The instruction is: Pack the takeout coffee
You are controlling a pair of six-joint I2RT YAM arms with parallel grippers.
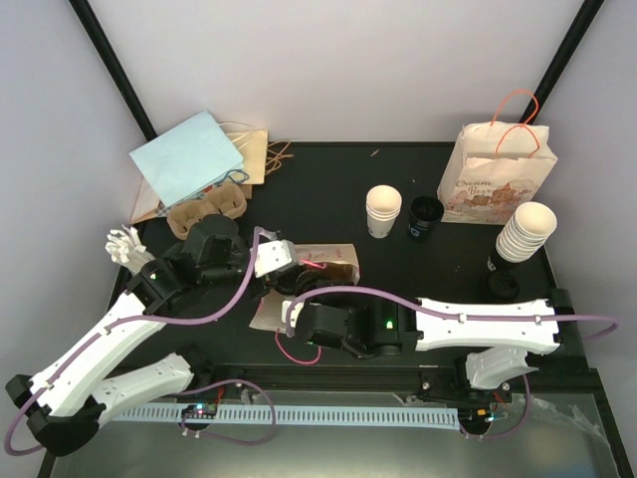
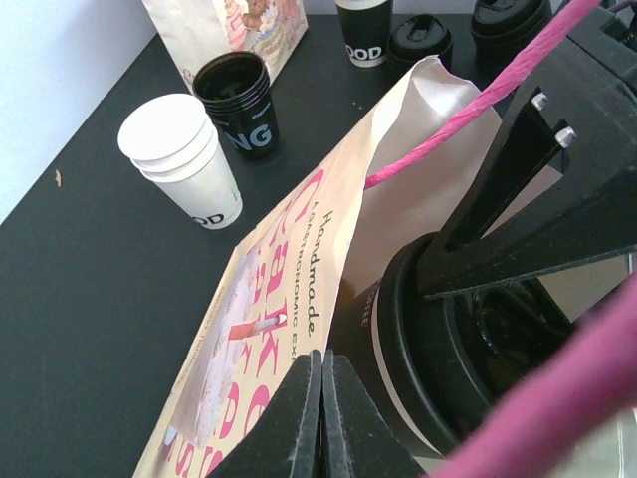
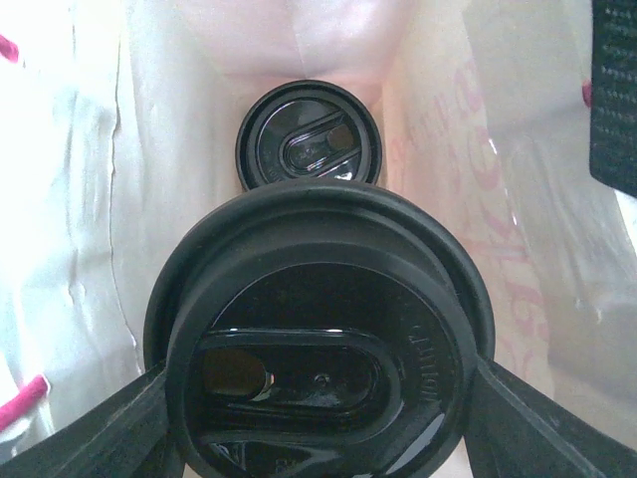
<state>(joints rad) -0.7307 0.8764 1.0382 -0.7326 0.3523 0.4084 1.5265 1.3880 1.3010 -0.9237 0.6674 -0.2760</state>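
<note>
R wrist only: 2nd cup (image 3: 309, 134) deep in bag (image 3: 189, 70); R fingers (image 3: 85, 433) clamp lidded cup (image 3: 318, 329), L fingers (image 2: 289, 418) pinch bag rim.

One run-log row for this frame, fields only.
left fingers: shut on paper bag rim | right fingers: holding lidded cup inside bag | second lidded cup: deeper in bag

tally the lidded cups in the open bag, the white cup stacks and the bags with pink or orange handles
lidded cups in the pink-handled bag: 2, near lidded cup, far lidded cup
white cup stacks: 2, middle white stack, right white stack
bags with pink or orange handles: 2, pink-handled bag, orange-handled bag
total: 6
</note>
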